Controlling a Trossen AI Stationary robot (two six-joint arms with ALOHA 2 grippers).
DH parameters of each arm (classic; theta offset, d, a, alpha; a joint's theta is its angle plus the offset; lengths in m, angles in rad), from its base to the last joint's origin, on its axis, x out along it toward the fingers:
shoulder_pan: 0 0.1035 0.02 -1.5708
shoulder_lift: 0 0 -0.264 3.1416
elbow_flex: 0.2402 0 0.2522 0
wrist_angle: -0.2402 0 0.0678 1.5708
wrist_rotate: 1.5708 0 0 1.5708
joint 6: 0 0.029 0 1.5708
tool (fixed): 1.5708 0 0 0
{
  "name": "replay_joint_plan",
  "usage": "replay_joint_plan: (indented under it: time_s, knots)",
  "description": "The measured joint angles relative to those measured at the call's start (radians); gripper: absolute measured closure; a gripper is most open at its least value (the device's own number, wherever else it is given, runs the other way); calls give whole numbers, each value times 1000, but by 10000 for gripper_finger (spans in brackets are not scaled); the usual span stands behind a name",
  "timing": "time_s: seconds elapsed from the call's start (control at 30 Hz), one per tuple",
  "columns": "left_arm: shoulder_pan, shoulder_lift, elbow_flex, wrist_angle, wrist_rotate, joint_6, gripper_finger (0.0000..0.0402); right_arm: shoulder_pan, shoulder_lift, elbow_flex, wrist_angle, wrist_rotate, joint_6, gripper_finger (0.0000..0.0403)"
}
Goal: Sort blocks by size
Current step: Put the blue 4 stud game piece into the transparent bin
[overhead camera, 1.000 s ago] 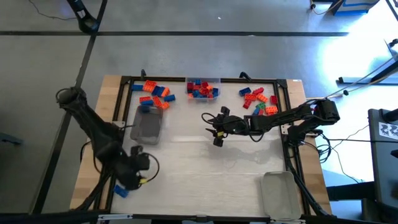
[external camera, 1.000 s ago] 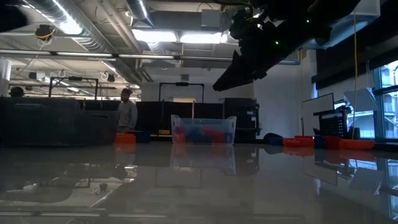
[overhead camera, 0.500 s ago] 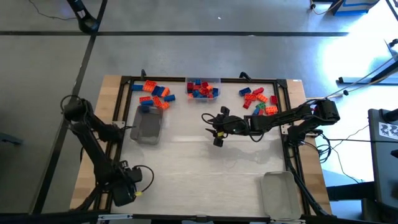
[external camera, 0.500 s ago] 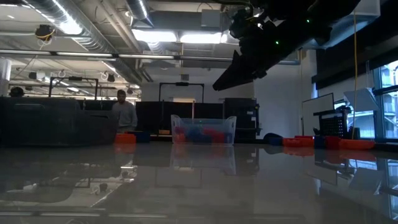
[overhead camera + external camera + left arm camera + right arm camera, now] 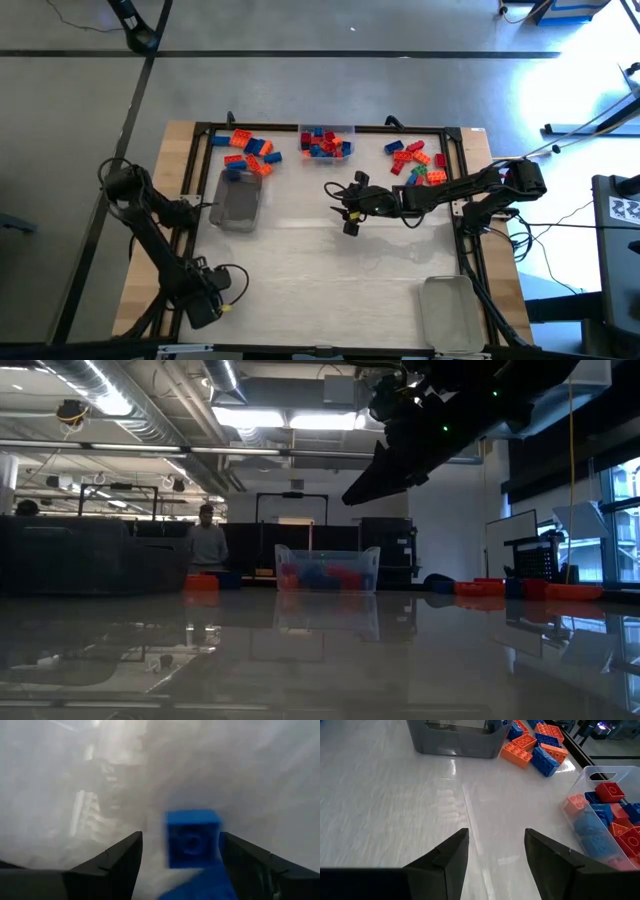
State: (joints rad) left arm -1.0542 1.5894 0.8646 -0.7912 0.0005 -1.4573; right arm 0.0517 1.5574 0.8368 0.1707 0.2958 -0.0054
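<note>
My left gripper (image 5: 205, 305) is at the table's near left corner, pointing down. In the left wrist view it (image 5: 180, 837) is open, with two blue blocks (image 5: 192, 837) lying on the table between its fingers. My right gripper (image 5: 346, 208) hovers over the table's middle, open and empty (image 5: 496, 834). Loose red, orange and blue blocks lie in a pile at the far left (image 5: 248, 152) and another, with some green, at the far right (image 5: 415, 160). More blocks fill a clear tray (image 5: 325, 142) at the far middle. My left gripper has its fingers on either side of the blue blocks (image 5: 192, 837), coming from above. The blocks lie on the table, nearer to one finger (image 5: 245, 860). I cannot tell whether that finger touches them.
A clear tray (image 5: 238, 200) stands left of centre with a blue block at its far end, and another tray (image 5: 450, 310) lies at the near right. A black frame (image 5: 330, 127) rims the table. A person (image 5: 207, 545) stands far behind the table in the room.
My left gripper has gone toward the table's near edge and come down over the blue blocks at the near left corner, which have stayed where they were. My right arm has kept still.
</note>
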Motion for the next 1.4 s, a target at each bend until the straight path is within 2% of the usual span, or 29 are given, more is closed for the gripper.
replay_joint_plan:
  time_s: [0.13, 0.43, 0.6, 0.7, 0.87, 1.1, 1.27, 1.4]
  knots:
    - [10, 0, -27, -2, 1, -29, 169, 0, 0, 0, 0, 0, 0, 210]
    - [43, -15, -37, 34, 24, 51, 279, 0, 0, 0, -8, -1, 0, 210]
    - [105, -96, 7, 36, 23, 139, 280, 1, 0, 0, -15, -1, 1, 210]
    - [171, -172, 40, 2, -25, 223, 280, 1, 0, 0, -15, -2, 11, 210]
    - [335, -305, 70, -5, -218, 466, 276, 1, 0, 0, -14, -2, 26, 210]
    - [667, -414, 72, 109, -481, 907, 273, 1, 0, 0, -14, -2, 27, 210]
    - [920, -382, 72, 343, -492, 1248, 272, 0, 0, 0, -13, -1, 30, 210]
    - [1103, -312, 72, 534, -491, 1432, 272, 0, 7, 0, -9, 2, 48, 210]
